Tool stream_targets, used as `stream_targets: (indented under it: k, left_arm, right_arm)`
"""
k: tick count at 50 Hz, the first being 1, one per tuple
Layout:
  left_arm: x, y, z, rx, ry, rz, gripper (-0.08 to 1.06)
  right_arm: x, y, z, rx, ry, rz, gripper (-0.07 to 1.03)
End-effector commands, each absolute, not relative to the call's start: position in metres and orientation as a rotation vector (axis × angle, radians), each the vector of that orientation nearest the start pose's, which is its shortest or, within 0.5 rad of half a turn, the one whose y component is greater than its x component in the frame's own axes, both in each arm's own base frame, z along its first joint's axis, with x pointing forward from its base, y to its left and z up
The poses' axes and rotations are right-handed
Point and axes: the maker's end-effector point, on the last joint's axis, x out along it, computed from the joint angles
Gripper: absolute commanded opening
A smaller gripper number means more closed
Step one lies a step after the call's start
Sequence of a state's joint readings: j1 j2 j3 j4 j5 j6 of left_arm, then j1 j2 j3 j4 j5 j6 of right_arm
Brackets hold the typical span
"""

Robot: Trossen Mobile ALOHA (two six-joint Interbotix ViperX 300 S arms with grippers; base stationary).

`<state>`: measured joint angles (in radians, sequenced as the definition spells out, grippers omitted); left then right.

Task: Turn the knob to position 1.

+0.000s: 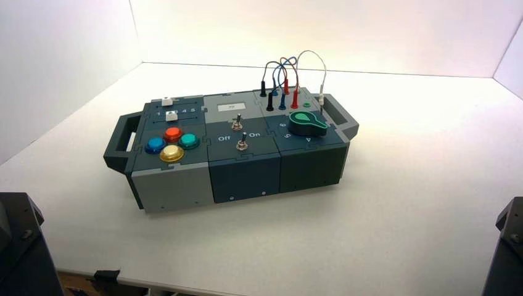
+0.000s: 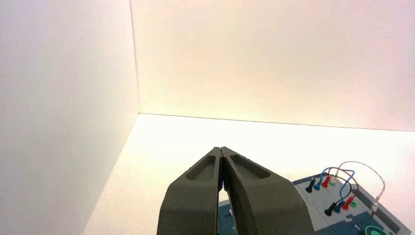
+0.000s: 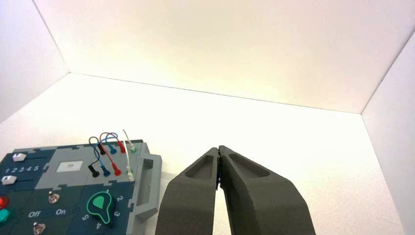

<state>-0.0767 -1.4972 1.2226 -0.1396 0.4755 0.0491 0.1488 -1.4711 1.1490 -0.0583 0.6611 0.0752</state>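
The knob (image 1: 306, 123) sits on the right end of the box (image 1: 247, 176), dark with a bright green teardrop top. In the right wrist view the knob (image 3: 101, 206) has printed numbers around it, and its narrow end lies toward the 3 and 4. My right gripper (image 3: 218, 148) is shut on nothing, well back from the box and off its right handle (image 3: 147, 188). My left gripper (image 2: 221, 149) is also shut and empty, held above the table off the box's left side. Only a green edge of the knob (image 2: 375, 231) shows in the left wrist view.
Coloured plug wires (image 1: 290, 77) arch up behind the knob. Two metal toggle switches (image 1: 239, 134) stand mid-box, coloured push buttons (image 1: 172, 143) at its left end. Both arms are parked at the near corners: the left arm (image 1: 18, 246) and the right arm (image 1: 507, 246). White walls enclose the table.
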Motion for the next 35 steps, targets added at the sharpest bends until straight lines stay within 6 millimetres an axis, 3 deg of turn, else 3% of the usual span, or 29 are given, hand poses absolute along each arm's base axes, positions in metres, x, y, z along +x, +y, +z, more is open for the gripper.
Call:
stream_targets:
  k: [1, 20, 35]
  left_arm:
    - [0.167, -0.024, 0.259, -0.069, 0.199, -0.133, -0.03]
    - [0.167, -0.024, 0.260, -0.069, 0.198, -0.132, -0.03]
    - [0.168, -0.024, 0.259, -0.074, 0.201, -0.134, -0.03]
  right_arm:
    - [0.161, 0.017, 0.257, 0.006, 0.337, 0.102, -0.02]
    - [0.164, 0.026, 0.255, 0.034, 0.372, 0.144, -0.02]
    - [0.186, 0.066, 0.212, 0.041, 0.679, 0.291, -0.02]
